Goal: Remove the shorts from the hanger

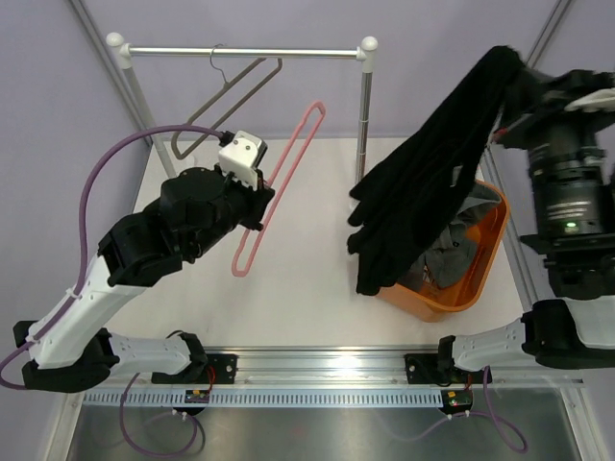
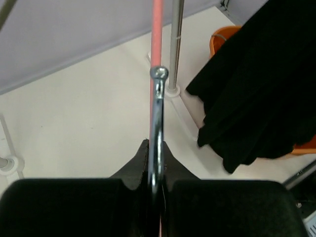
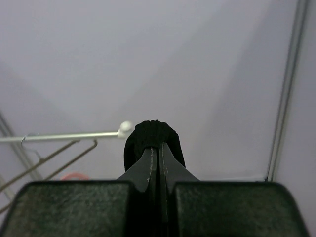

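Nearest the camera, small stickers are seen on the rail by the two arm bases, too small to be read. No other writing can be made out.

Beyond the right base, an orange basket (image 1: 485,259) is set on the table. Grey clothing (image 1: 452,254) is heaped in it. The lower end of the black shorts (image 1: 432,173) hangs over the basket's left rim; whether the rim is touched cannot be told.

The shorts are held up by their top end by the right gripper (image 3: 159,153). Its fingers are pressed together on a bunched fold of the black cloth, which is seen bulging just above the fingertips. From there the shorts drape down and to the left towards the basket.

The pink hanger (image 1: 288,163) is held by the left gripper (image 2: 156,163) above the middle of the table, apart from the shorts. The fingers are clamped tight on the hanger's chrome hook (image 2: 158,108), with the pink frame pointing away beyond it.

Farthest back, a garment rack (image 1: 245,52) is placed, and a brown wire hanger (image 1: 231,96) is hung on its rail.
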Available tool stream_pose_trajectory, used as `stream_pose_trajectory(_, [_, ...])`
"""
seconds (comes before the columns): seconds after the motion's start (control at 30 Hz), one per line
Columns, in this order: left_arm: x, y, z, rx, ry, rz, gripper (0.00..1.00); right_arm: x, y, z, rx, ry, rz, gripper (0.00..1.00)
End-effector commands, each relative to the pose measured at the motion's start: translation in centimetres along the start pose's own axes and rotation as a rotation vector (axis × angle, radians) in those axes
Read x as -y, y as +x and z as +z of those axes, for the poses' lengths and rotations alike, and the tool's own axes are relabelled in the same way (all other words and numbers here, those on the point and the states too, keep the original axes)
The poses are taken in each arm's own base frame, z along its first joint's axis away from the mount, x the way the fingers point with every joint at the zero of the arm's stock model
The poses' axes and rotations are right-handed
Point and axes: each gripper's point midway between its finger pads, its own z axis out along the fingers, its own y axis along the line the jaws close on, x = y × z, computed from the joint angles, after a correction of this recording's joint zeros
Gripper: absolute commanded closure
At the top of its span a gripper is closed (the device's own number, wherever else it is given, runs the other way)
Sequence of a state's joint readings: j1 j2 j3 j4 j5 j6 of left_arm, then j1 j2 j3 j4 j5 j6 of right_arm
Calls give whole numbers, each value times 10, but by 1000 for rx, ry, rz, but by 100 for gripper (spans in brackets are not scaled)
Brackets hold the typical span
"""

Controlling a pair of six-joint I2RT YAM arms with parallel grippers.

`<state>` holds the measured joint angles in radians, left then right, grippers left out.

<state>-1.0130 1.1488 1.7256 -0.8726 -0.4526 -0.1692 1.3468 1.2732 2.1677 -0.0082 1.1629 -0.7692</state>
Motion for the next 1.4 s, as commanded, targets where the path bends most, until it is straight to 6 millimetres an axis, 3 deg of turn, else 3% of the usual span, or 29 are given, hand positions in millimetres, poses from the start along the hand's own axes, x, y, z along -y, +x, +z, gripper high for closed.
stream_pose_trajectory(0.0, [12, -2, -2, 9, 75, -30, 100, 73, -56, -4, 151, 143, 83, 100])
stream_pose_trajectory(0.2, [22, 22, 9, -51, 107, -18, 100, 84, -77, 0, 250, 200, 36, 100])
stream_pose_trajectory(0.33, [29, 41, 15, -95, 138, -12, 100, 72, -63, 7, 225, 200, -14, 100])
stream_pose_trajectory(0.43, [28, 52, 16, -121, 131, -5, 100, 54, -39, 15, 187, 163, -33, 100])
stream_pose_trajectory(0.57, [24, 54, 11, -122, 126, -6, 100, 25, 7, 30, 92, 106, -74, 100])
stream_pose_trajectory(0.8, [21, 63, 7, -143, 126, 7, 100, 14, 58, 48, -19, 90, -89, 100])
stream_pose_trajectory(0.93, [18, 71, 7, -154, 122, 6, 100, 18, 103, 54, -136, 106, -85, 100])
stream_pose_trajectory(1.03, [16, 76, 4, -160, 121, 6, 100, 35, 141, 46, -207, 163, -49, 100])
stream_pose_trajectory(1.13, [12, 79, -1, -161, 120, 10, 100, 56, 185, 22, -277, 220, 13, 100])
stream_pose_trajectory(1.23, [15, 80, -5, -168, 149, 14, 100, 77, 243, -10, -422, 299, -5, 99])
stream_pose_trajectory(1.37, [23, 81, -14, -170, 214, 16, 100, 98, 309, -54, -557, 357, -13, 92])
